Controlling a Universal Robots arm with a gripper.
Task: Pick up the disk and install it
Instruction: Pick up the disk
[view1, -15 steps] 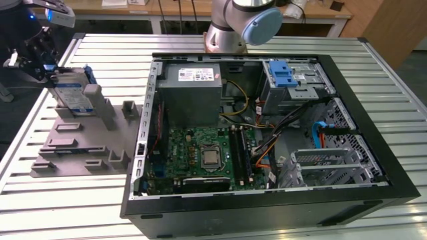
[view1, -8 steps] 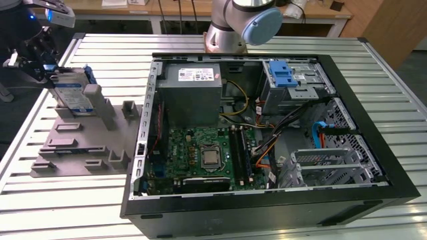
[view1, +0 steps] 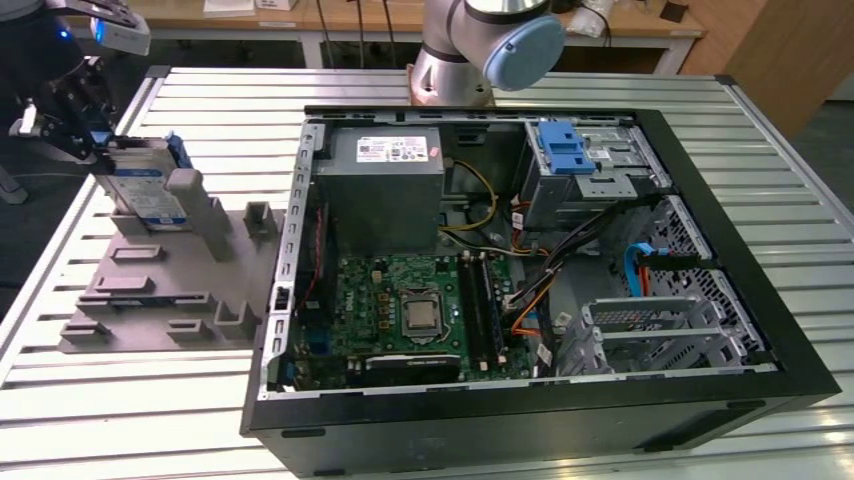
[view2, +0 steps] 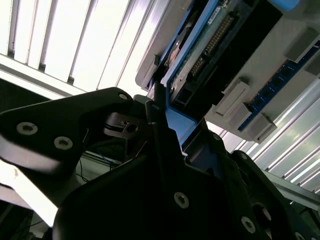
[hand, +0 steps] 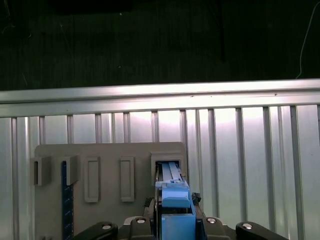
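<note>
Grey holder (view1: 150, 292): disk (view1: 142, 190) upright in its slot | computer case (view1: 534, 415): open, motherboard (view1: 387, 300) showing | claw (hand: 174, 224): clamped on the disk's blue bracket

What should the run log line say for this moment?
stage: pick-up | disk: upright in grey holder, not installed | end effector: at disk's edge | computer case: open

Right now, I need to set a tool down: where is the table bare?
The slatted table is bare at the exterior view's lower left, bordered by the grey holder and the computer case. Crowded: the holder's far end, where the gripper is at the disk, and inside the case.
</note>
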